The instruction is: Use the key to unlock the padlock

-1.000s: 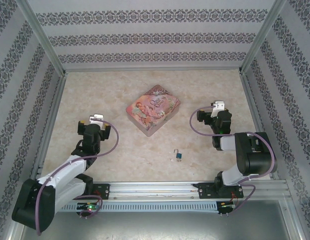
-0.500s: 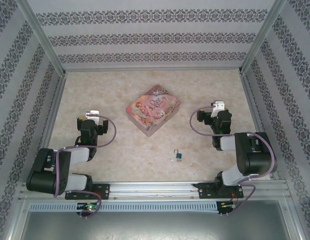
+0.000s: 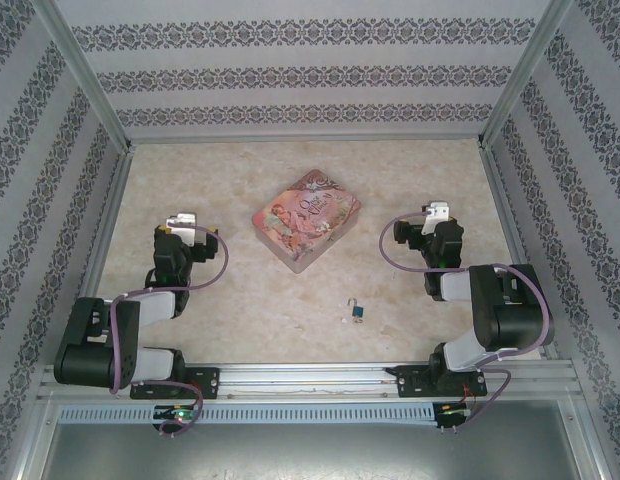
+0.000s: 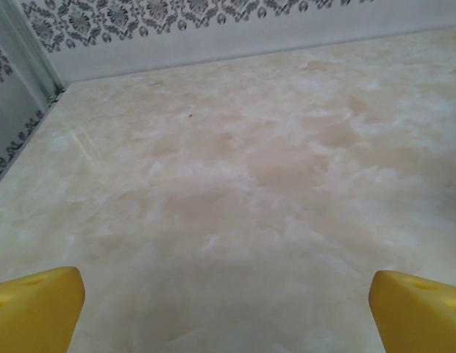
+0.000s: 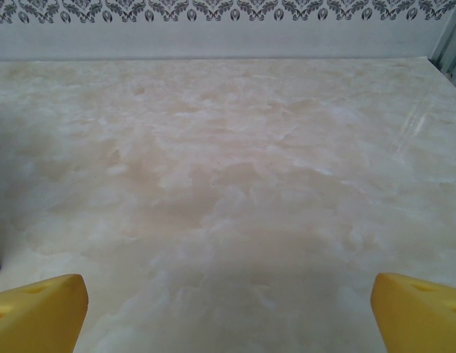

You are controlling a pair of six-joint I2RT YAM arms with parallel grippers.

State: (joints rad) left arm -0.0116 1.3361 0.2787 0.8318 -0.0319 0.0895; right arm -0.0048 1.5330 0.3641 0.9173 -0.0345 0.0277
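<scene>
The marbled bench point(image 3: 240, 300) is enclosed by patterned walls point(image 3: 310, 75) on three sides, and a metal rail point(image 3: 310, 378) runs along its near edge. Since a second ago the left arm has been folded back toward its base, and the left pincer point(image 3: 178, 222) has been shifted slightly nearer the back wall. The right pincer point(image 3: 436, 212) is unmoved. Both are seen released, with yellow fingers point(image 4: 33, 309) spread wide over bare surface. The padlock point(image 3: 357, 312) lies untouched near the front edge, between the arms and closer to the right one. The pink tin point(image 3: 306, 218) sits well behind it, and open bench is left on every side.
</scene>
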